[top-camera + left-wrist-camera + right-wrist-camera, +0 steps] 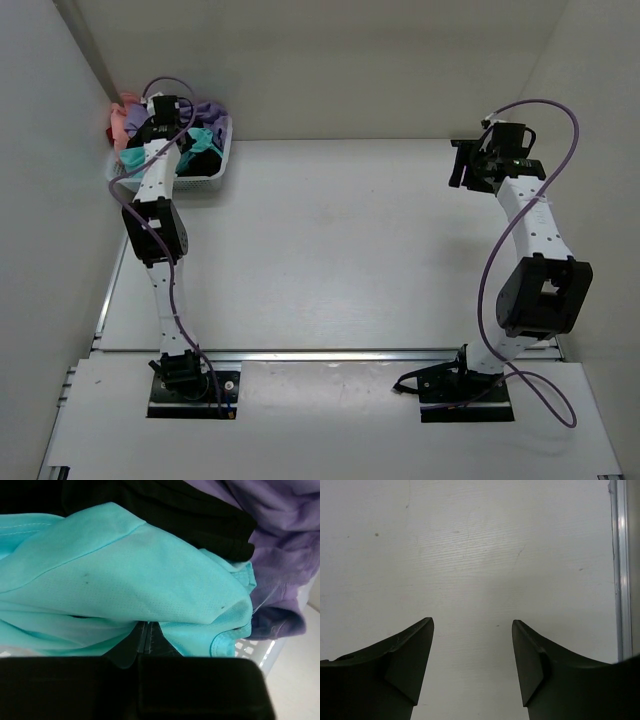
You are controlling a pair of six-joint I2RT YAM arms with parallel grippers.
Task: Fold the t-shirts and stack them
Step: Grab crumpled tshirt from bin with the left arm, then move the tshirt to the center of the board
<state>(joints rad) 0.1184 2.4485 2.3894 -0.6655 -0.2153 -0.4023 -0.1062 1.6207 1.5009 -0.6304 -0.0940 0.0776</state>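
Left pincer [146, 631]: closed, tips pressed together in the lower middle of the left wrist view, with a fold of the teal t-shirt [140, 575] gathered at the tips. The cloth puckers toward the pinch.

The teal t-shirt lies in the white mesh basket [203, 181], upper left of the top view at the far corner of the bench [340, 250]. A black t-shirt [200, 515] lies touching it along its upper edge in the wrist view. A purple t-shirt [285, 545] lies to the right of both, over the basket rim. A pink t-shirt [122, 120] shows at the basket's far left side.

Right pincer [472, 624]: about halfway open and holding nothing. It hangs over bare bench in the upper right of the top view, well apart from the basket.
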